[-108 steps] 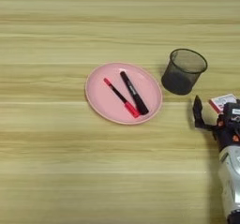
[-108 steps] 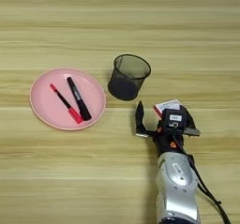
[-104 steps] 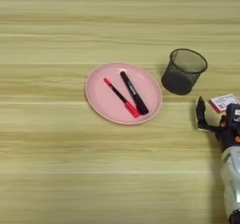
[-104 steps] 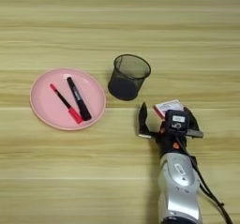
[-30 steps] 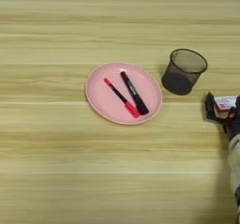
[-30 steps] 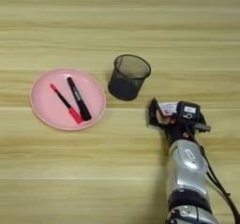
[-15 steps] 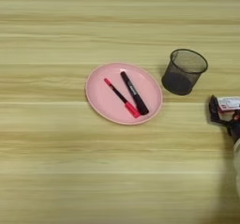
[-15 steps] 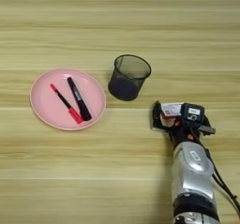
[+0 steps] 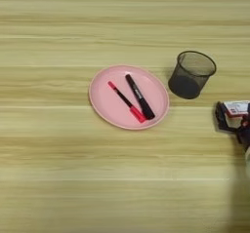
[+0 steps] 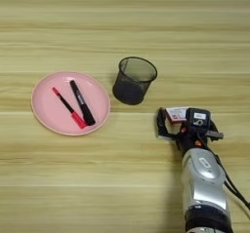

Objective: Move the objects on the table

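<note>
The round pink plate (image 10: 45, 111) lies left of centre on the table (image 10: 122, 27). In it lie the thin red pen (image 10: 68, 107) and the black marker (image 10: 82, 103), side by side. The black wire-mesh cup (image 10: 134, 80) stands upright to the plate's right. The small white-and-red box (image 10: 177, 114) lies flat in front of and to the right of the cup. My right gripper (image 10: 184, 123) is at the box and open. Its left finger (image 10: 161, 123) stands just left of the box, and the box lies in the gap between the fingers. The right finger sticks out to the right of the gripper's body.
The silver forearm (image 10: 204, 183) comes up from the bottom edge at the right. In the left eye view only the left finger (image 9: 220, 117) and part of the box (image 9: 236, 108) show at the right edge.
The gripper has slid to the right, so its left finger now stands close against the box's left edge. Plate, pen, marker and cup have not moved.
</note>
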Controlling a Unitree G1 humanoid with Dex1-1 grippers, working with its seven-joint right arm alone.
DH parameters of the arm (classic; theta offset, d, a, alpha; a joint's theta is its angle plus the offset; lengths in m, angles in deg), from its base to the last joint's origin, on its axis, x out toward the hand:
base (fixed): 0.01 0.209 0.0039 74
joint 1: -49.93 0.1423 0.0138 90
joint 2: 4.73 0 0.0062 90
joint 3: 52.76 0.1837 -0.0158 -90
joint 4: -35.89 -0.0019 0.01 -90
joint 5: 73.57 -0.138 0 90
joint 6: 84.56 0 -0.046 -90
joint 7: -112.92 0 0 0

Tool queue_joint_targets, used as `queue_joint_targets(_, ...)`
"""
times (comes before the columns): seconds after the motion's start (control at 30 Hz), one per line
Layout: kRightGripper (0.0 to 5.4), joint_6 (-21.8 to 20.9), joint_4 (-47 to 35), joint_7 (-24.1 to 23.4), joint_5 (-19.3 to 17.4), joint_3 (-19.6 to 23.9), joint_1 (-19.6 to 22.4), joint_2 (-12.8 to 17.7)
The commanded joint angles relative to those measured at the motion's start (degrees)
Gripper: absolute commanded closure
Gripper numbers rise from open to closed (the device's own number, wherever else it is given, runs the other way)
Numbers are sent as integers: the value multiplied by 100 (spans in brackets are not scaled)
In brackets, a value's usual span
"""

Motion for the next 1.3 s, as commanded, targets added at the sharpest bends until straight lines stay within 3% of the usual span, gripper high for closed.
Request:
queue_joint_targets(0.03, 2, 415, 74, -3, 149, -137, -155, -1)
queue_joint_targets(0.1, 2, 433, 75, -5, 149, -143, -156, 1)
queue_joint_targets(0.37, 109, 770, 155, 226, -49, -107, -115, -17)
queue_joint_targets(0.93, 112, 714, -398, 667, -93, -388, -274, -192)
queue_joint_targets(1.3, 113, 1020, -1522, 709, -144, -564, -654, -359)
